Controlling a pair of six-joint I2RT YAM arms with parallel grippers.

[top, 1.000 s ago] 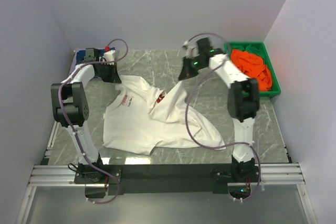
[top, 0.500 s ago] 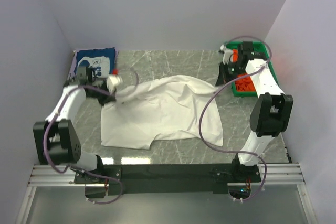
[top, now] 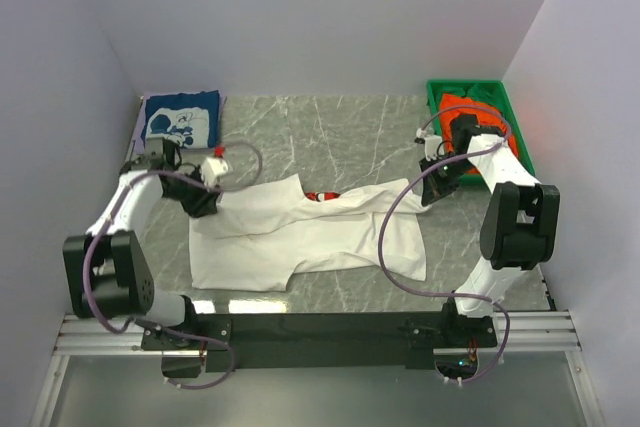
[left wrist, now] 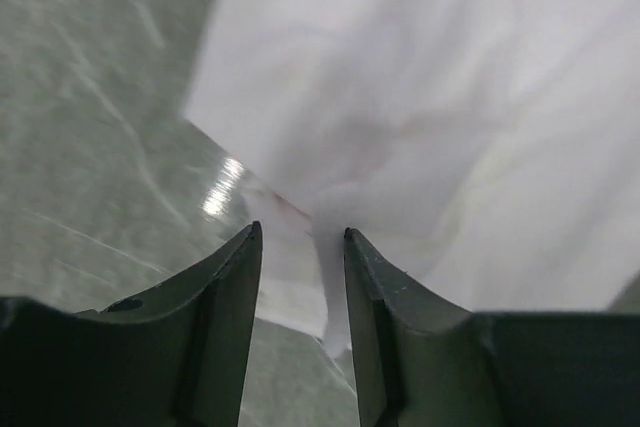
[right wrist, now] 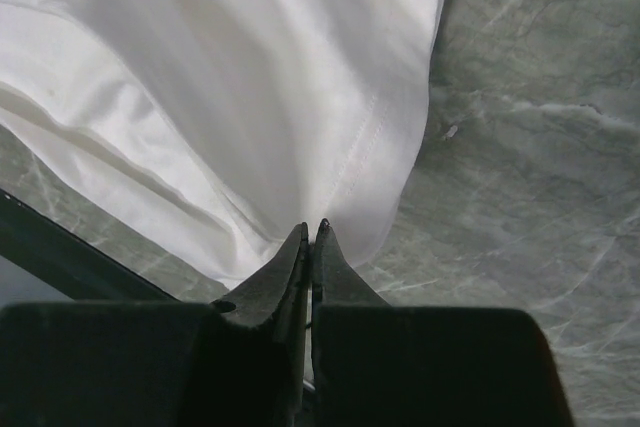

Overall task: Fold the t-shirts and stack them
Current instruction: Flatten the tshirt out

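A white t-shirt lies stretched across the middle of the table, its upper part folded over, with a bit of red logo showing at the fold. My left gripper sits at the shirt's left edge. In the left wrist view it is open, and a fold of the white cloth lies loose between and beyond the jaws. My right gripper is at the shirt's right edge, and it is shut on the hem of the white cloth. A folded navy t-shirt lies at the back left.
A green bin stands at the back right with an orange t-shirt in it, just behind the right arm. White walls close the table on the left, back and right. The marble tabletop shows right of the hem.
The white shirt, held spread between my grippers half a second ago, now lies folded over. My left gripper has opened. The right gripper moved nearer and lower, still gripping.
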